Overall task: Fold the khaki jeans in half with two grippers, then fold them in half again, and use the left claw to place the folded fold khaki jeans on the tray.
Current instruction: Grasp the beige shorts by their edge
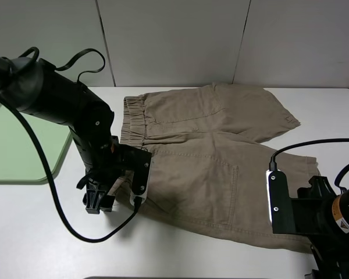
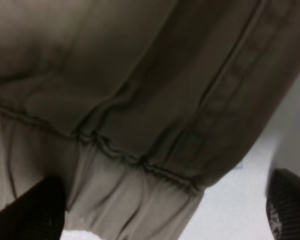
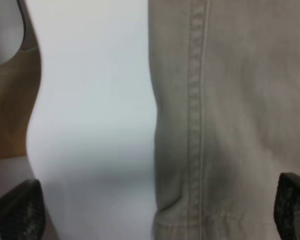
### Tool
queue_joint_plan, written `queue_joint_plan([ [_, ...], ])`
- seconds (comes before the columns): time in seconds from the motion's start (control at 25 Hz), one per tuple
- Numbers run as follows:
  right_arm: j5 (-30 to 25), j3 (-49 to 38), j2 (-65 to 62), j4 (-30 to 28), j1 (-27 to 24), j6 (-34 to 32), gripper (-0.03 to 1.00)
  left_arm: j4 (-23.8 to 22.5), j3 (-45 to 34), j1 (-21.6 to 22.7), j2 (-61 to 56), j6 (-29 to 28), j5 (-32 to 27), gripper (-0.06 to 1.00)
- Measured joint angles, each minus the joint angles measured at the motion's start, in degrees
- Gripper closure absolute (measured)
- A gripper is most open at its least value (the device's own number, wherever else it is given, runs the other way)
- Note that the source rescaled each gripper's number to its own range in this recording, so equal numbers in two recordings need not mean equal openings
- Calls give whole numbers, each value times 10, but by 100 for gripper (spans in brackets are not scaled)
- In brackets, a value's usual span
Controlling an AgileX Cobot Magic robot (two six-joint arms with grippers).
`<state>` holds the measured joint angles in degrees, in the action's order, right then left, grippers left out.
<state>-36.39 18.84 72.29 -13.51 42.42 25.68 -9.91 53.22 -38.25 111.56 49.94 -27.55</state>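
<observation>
The khaki jeans (image 1: 209,157) are tan shorts lying spread flat on the white table, waistband to the left and legs to the right. My left gripper (image 1: 102,200) hangs over the near corner of the gathered waistband (image 2: 130,200). In the left wrist view it (image 2: 162,215) is open, one fingertip (image 2: 40,210) over the cloth and the other over bare table. My right gripper (image 3: 155,215) is open over the near leg's hem (image 3: 215,150); its arm (image 1: 314,215) sits at the shorts' near right corner. The pale green tray (image 1: 17,145) lies at the far left.
The white table (image 1: 41,232) shows bare in front of the left arm and along the near edge. A pale wall with panel seams (image 1: 174,40) stands behind the table. The left arm's black cable (image 1: 52,203) loops over the table.
</observation>
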Motion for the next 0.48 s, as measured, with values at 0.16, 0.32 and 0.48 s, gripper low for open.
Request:
queue_joint_plan([
  [0.16, 25, -1, 0, -2, 0, 0, -3, 0, 2, 0, 2, 19, -1, 18],
  [0.32, 42, -2, 0, -13, 0, 0, -3, 0, -2, 0, 3, 37, 2, 18],
  [0.48, 51, -2, 7, -46, 0, 0, -3, -1, -6, 2, 3, 58, 6, 18],
])
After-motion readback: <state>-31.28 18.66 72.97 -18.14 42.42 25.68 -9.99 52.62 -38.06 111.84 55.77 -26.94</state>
